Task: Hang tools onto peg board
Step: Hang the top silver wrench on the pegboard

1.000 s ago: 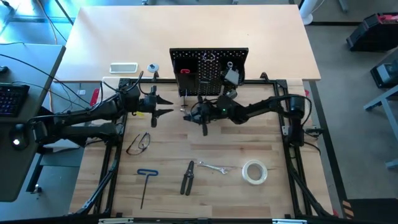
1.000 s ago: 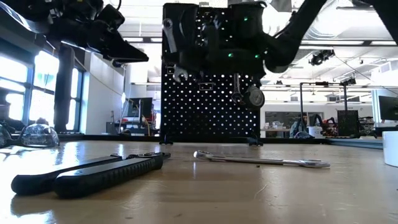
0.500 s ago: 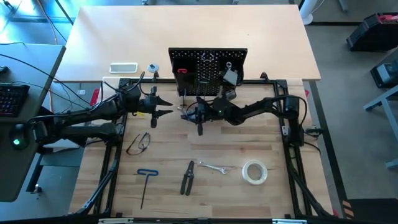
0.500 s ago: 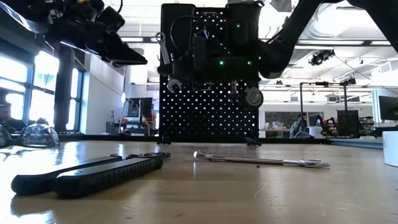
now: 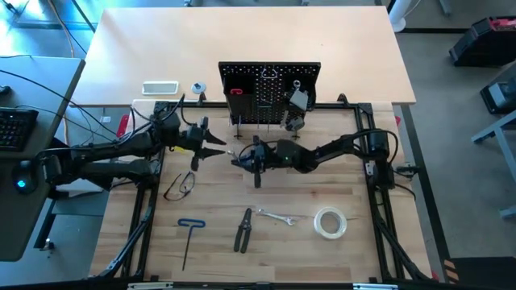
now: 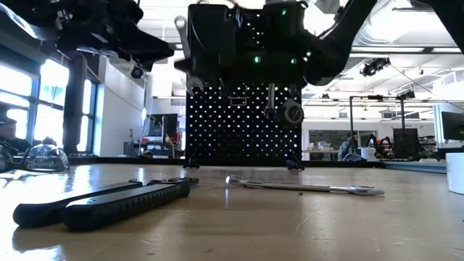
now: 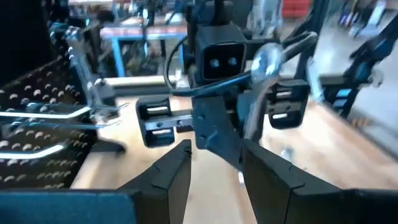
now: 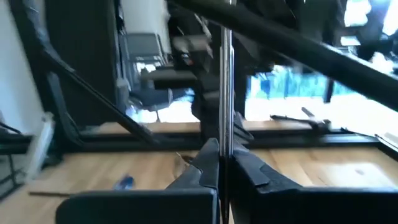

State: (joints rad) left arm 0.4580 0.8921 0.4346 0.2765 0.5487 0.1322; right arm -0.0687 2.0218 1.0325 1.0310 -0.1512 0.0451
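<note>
My right gripper (image 5: 239, 159) hangs over the table's middle, in front of the black peg board (image 5: 270, 93). It is shut on a silver wrench (image 7: 258, 87). My left gripper (image 5: 216, 147) stands open just to its left and points at it, fingers (image 7: 177, 177) apart with nothing between them. On the near half of the table lie safety glasses (image 5: 179, 185), a blue T-handle hex key (image 5: 189, 238), dark pliers (image 5: 243, 229), a second wrench (image 5: 278, 217) and a clear tape roll (image 5: 330, 222). My right gripper pinches the wrench's shank (image 8: 225, 134) between its two fingers. The fingers are level, come from the table's right and lie across the wrench. The wrench stands roughly upright, its ring end (image 7: 267, 57) up, lifted clear of the table.
Several items hang on the peg board, a red-handled one (image 5: 239, 93) among them. A white slab (image 5: 160, 87) lies on the far table behind the left arm. The black table frame (image 5: 145, 209) runs along both sides.
My right gripper has carried the wrench toward the table's left edge, closer to my left gripper, still shut on it. My left gripper has stayed in place and turned at the wrist, its fingers still apart.
</note>
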